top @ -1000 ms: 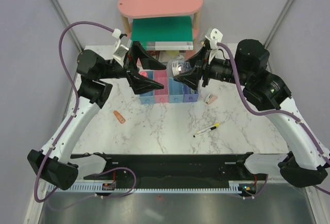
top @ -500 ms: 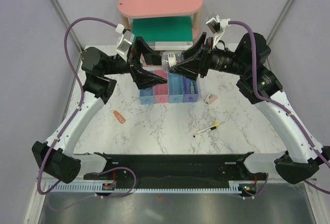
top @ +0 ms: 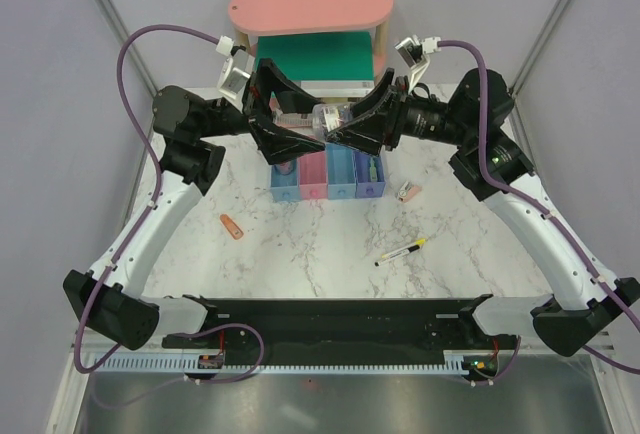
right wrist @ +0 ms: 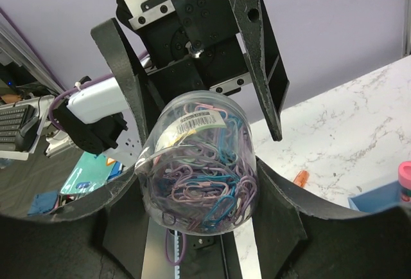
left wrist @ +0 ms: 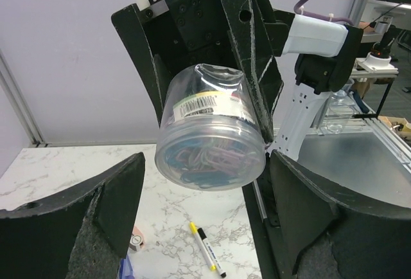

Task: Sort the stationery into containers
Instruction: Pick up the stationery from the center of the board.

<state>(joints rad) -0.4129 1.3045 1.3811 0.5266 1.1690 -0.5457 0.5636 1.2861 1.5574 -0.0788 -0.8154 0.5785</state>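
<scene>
1. Both arms were seen raised over the far part of the marble table [top: 330, 224]. Their elbows were bent outwards and their forearms turned inwards, so that the two grippers faced each other above the row of bins [top: 327, 189].
2. The right gripper [top: 333, 132] was found pinching the clear jar [top: 326, 118], which was filled with coloured paper clips and marked with a barcode label. Its fingers [right wrist: 277, 208] were pressed against the jar's sides, and the jar's wall was seen dented in the left wrist view.
3. The left gripper [top: 316, 131] was held spread wide. Its fingers [left wrist: 83, 208] were set on either side of the jar's free end, with a narrow gap visible on each side.
4. The jar was held in the air, lying roughly level, above the bins and apart from the table.
5. A yellow pen and a black pen [top: 401, 250] were seen lying on the table, nearer than the bins and to their right. The pale pink piece [top: 409, 192] lay just right of the bins, and the orange piece [top: 232, 226] lay to their near left.
6. A pink-red piece [top: 284, 166] was seen in the leftmost blue bin and a green piece [top: 372, 169] in the rightmost bin.
7. Beyond the bins, a pink oval shelf [top: 310, 4] was seen with a green book [top: 315, 54] on its lower tier.
</scene>
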